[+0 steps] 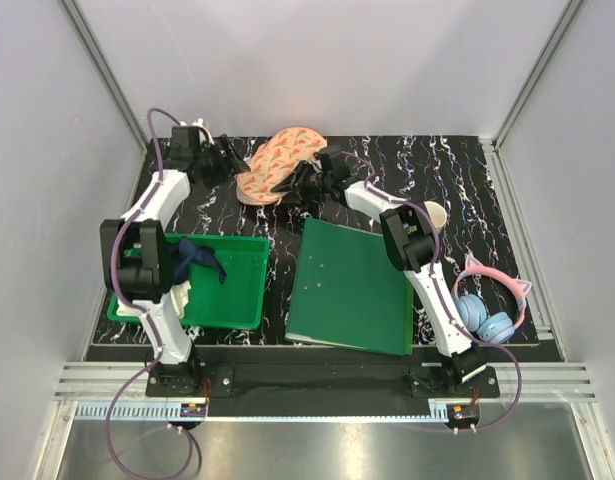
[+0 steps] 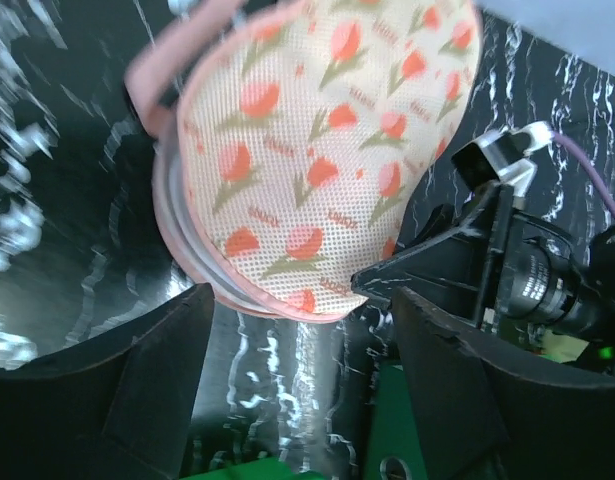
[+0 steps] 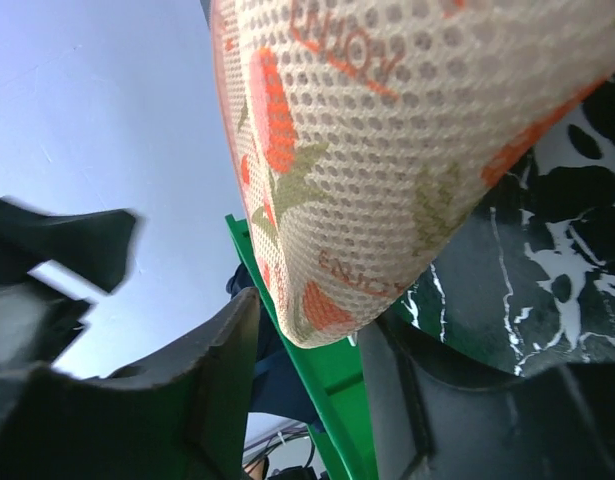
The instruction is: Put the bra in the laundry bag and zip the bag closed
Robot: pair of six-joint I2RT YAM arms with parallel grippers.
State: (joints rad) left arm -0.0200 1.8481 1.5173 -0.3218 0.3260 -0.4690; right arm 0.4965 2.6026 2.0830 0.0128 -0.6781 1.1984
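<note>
The upper middle and right of the view are filled by the peach-orange mesh laundry bag [image 3: 387, 150], printed with orange-red flowers, green leaves and small lettering. Its rounded lower edge is seen between the two black fingers [image 3: 187, 400] of the right gripper [image 3: 312, 335], which are spread apart. Both fingers seem to be touched by the fabric (whether it is really pinched cannot be told). Under the bag, in the gap, a bright green plastic edge [image 3: 322, 385] is seen, with something dark blue [image 3: 249, 285] beside it. The black table [image 3: 547, 270] with white marble veins is shown at the right. A pale blue-grey wall [image 3: 97, 110] is seen at the left, with a dark blurred shape [image 3: 57, 250] before it.
</note>
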